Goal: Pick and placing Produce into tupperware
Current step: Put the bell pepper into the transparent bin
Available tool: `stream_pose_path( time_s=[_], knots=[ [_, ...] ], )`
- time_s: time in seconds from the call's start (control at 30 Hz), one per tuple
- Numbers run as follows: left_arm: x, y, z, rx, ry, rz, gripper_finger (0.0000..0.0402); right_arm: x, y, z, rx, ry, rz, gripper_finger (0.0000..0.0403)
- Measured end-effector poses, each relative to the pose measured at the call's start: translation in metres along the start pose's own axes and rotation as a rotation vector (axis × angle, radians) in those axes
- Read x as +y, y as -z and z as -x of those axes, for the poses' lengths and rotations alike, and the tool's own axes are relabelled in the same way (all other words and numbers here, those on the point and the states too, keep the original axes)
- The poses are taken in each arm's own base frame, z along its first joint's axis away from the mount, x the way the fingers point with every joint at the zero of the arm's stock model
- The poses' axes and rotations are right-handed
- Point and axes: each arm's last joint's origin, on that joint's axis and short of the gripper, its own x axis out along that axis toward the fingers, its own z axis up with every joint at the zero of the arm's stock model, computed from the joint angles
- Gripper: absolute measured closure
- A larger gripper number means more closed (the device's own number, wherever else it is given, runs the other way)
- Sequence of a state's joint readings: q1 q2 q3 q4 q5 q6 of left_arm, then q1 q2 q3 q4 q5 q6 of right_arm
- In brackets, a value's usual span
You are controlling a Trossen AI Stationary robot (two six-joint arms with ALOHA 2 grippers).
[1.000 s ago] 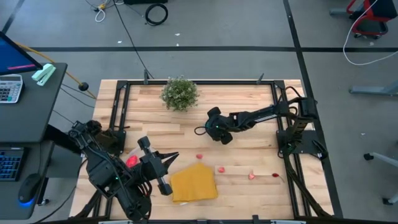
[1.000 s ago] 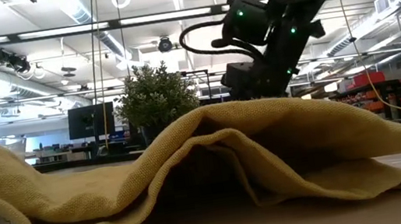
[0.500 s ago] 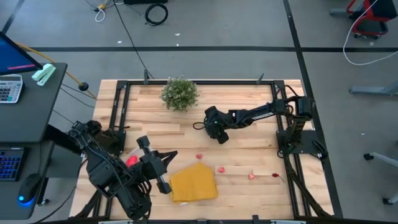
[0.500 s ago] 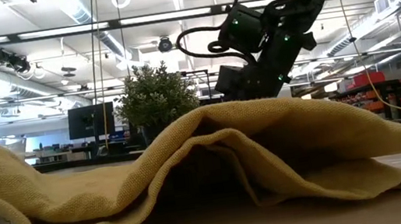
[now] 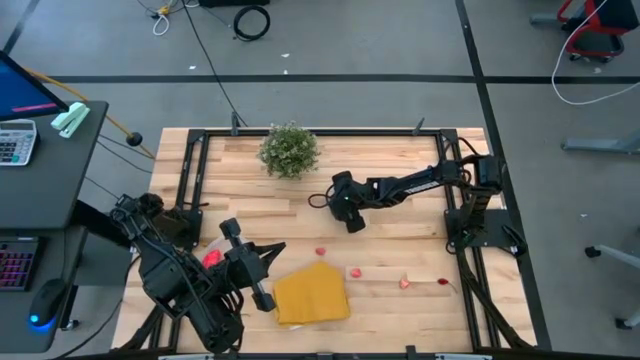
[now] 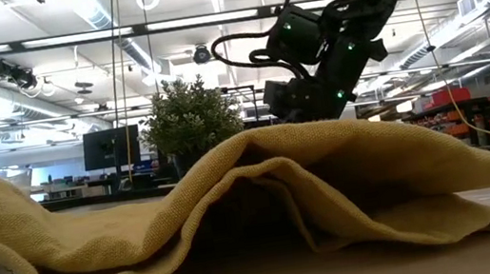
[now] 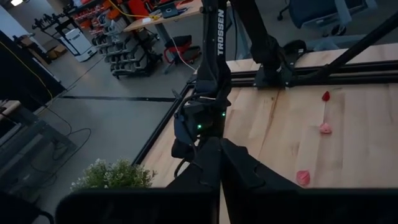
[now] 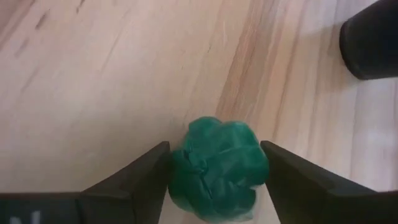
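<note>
The green produce piece [image 8: 217,162] lies on the wooden table [image 8: 93,74], exactly between the two fingers [image 8: 134,177] of the right gripper [image 5: 345,214], one finger at each side, close to it or already touching. The jaws stand wide and I judge they have not clamped it yet. The piece is roundish, so no axis matters. The left gripper [image 7: 221,171] is far away, closed and empty.

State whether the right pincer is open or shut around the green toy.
Open: the right pincer straddles the green toy, fingers apart.
</note>
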State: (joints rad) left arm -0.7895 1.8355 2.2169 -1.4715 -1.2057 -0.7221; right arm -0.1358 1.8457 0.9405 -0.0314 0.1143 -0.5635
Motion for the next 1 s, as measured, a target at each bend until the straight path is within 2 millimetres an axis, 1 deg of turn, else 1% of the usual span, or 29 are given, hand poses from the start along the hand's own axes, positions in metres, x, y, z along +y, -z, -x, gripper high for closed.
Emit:
stream_pose_path(
  time_s=[0.13,0.23,0.3,0.37,0.47,0.57,0.63,0.67,0.7,0.77,0.83,0.9,0.93,1.0],
  knots=[
    [0.000,0.000,0.000,0.000,-0.001,0.006,0.0385,0.009,-0.011,0.002,-0.037,-0.013,-0.053,0.0180],
    [0.000,0.000,-0.001,0.000,-0.002,0.009,0.0379,0.018,-0.033,0.008,-0.122,-0.046,-0.092,0.0181],
    [0.000,0.000,-0.001,0.000,-0.002,0.026,0.0378,0.025,-0.052,0.014,-0.219,-0.079,-0.121,0.0180],
    [0.000,0.000,-0.001,0.000,-0.002,0.035,0.0381,0.032,-0.076,0.024,-0.354,-0.109,-0.153,0.0179],
    [0.000,0.000,-0.001,-0.001,-0.001,0.038,0.0388,0.041,-0.113,0.043,-0.591,-0.141,-0.185,0.0179],
    [-0.001,-0.002,-0.001,-0.006,0.001,0.055,0.0393,0.050,-0.144,0.062,-0.791,-0.175,-0.204,0.0179],
    [-0.001,-0.002,-0.002,-0.008,0.000,0.067,0.0394,0.058,-0.163,0.070,-0.901,-0.194,-0.205,0.0178],
    [-0.001,-0.003,-0.002,-0.010,0.001,0.071,0.0394,0.063,-0.171,0.070,-0.931,-0.210,-0.205,0.0178],
    [-0.001,-0.004,-0.003,-0.013,0.001,0.083,0.0393,0.069,-0.181,0.069,-0.971,-0.226,-0.208,0.0177],
    [-0.002,-0.005,-0.004,-0.016,0.001,0.096,0.0389,0.083,-0.201,0.060,-1.014,-0.265,-0.192,0.0177],
    [-0.002,-0.006,-0.004,-0.021,0.001,0.104,0.0383,0.100,-0.223,0.046,-1.037,-0.291,-0.158,0.0177],
    [-0.002,-0.006,-0.004,-0.022,0.002,0.108,0.0379,0.114,-0.241,0.029,-1.042,-0.281,-0.104,0.0176],
    [-0.002,-0.006,-0.004,-0.023,0.002,0.114,0.0378,0.119,-0.251,0.021,-1.045,-0.250,-0.085,0.0176],
    [-0.003,-0.006,-0.004,-0.024,0.004,0.126,0.0379,0.119,-0.266,0.007,-1.023,-0.168,-0.074,0.0176]
  ],
)
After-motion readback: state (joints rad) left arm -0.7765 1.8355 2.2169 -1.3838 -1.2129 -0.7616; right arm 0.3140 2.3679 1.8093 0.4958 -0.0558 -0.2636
